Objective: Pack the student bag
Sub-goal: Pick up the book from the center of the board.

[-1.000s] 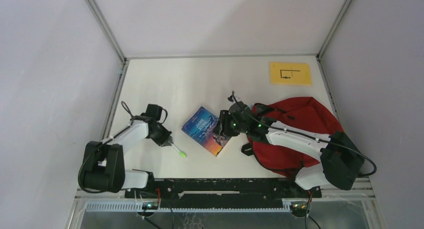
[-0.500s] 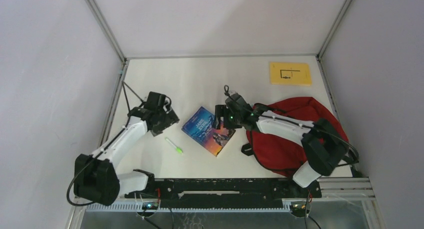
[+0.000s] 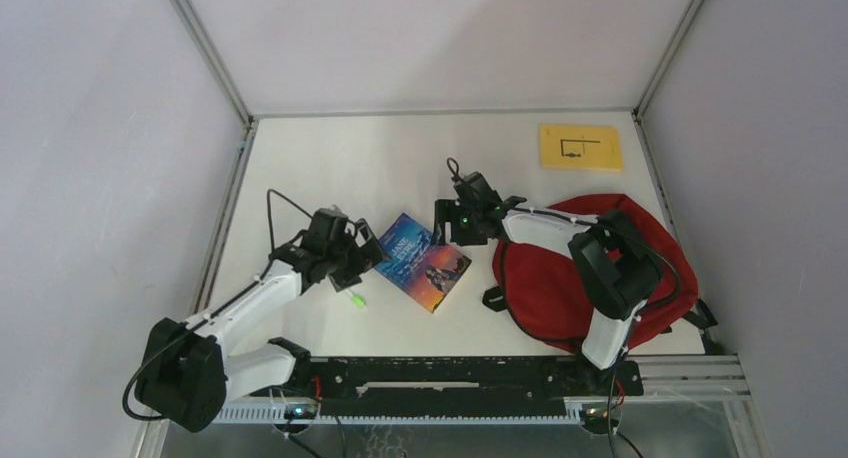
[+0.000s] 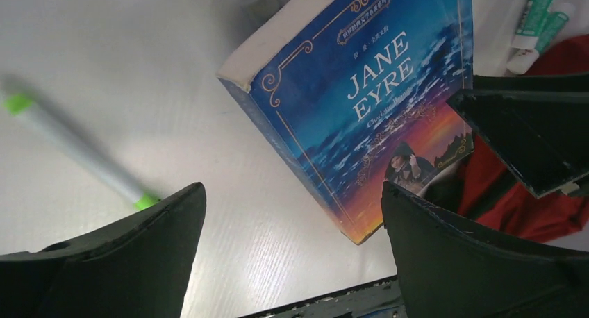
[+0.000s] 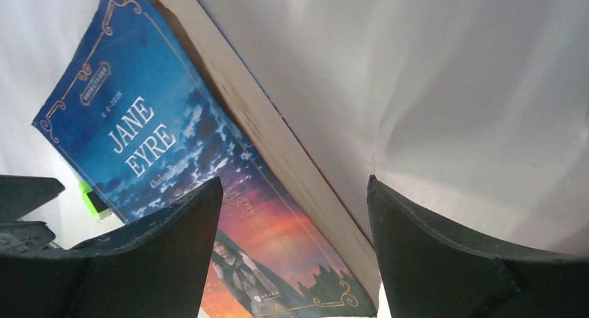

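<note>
The red student bag (image 3: 545,288) lies at the right of the table, partly under my right arm. A blue "Jane Eyre" book (image 3: 420,261) lies flat just left of it. My left gripper (image 3: 368,258) is open at the book's left corner, its fingers apart over bare table with the book (image 4: 375,103) ahead. A white pen with green ends (image 3: 355,298) lies loose beside it. My right gripper (image 3: 445,236) is open at the book's far right edge. In the right wrist view its fingers (image 5: 293,182) straddle the page edge of the book (image 5: 160,144) without touching.
A yellow card (image 3: 580,146) lies at the back right of the table. Green-and-white tubes (image 4: 538,19) lie beyond the book, next to the bag (image 4: 528,207). The arms' black base rail (image 3: 450,373) runs along the near edge.
My left gripper let go of the pen, opened wide and swung right to the book's corner. The pen now lies on the table. My right gripper opened and shifted to the book's far edge.
</note>
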`<state>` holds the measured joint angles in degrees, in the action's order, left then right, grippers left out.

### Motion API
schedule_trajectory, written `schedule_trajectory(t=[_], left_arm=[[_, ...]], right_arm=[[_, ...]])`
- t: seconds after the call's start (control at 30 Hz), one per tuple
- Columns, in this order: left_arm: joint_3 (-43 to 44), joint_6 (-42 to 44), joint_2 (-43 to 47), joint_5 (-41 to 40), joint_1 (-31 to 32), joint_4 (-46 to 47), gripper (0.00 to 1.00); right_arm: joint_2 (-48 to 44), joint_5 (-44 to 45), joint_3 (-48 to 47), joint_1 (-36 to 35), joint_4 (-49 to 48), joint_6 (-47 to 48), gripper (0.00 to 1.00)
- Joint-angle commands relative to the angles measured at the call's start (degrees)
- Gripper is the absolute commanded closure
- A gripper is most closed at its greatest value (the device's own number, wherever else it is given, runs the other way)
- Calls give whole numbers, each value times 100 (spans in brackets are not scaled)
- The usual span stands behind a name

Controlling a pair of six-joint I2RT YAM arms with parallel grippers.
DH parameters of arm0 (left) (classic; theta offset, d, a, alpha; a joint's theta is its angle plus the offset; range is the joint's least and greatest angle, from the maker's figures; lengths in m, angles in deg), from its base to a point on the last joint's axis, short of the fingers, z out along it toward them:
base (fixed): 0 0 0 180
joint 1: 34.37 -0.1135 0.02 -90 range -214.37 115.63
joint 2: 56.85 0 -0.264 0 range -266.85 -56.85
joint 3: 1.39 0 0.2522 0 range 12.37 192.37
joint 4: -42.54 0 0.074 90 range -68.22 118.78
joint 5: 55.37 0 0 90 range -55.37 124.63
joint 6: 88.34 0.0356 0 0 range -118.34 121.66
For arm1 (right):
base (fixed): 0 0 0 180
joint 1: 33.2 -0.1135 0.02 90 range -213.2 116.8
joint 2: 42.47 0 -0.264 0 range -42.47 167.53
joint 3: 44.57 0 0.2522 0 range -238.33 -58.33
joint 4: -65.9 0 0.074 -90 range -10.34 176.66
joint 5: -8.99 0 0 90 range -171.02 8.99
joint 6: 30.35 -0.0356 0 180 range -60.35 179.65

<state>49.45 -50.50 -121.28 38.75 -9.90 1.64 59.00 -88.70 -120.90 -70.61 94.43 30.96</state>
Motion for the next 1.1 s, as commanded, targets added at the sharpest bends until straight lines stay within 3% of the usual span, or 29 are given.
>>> schedule_trajectory(t=[0.0, 0.53, 0.9, 1.07], left_arm=[[-372, -435, 9, 504, 40, 1342, 0], [-714, -804, -1231, 844, 58, 2691, 5], [-310, -624, -1068, 507, 282, 2164, 44], [-18, -562, -871, 338, 366, 1945, 56]], right_arm=[[159, -408, -205, 132, -342, -119, 16], [396, -1021, -201, 234, -659, -473, 16], [574, -1087, -138, 243, -626, -404, 17], [662, -1241, -47, 234, -703, -348, 17]])
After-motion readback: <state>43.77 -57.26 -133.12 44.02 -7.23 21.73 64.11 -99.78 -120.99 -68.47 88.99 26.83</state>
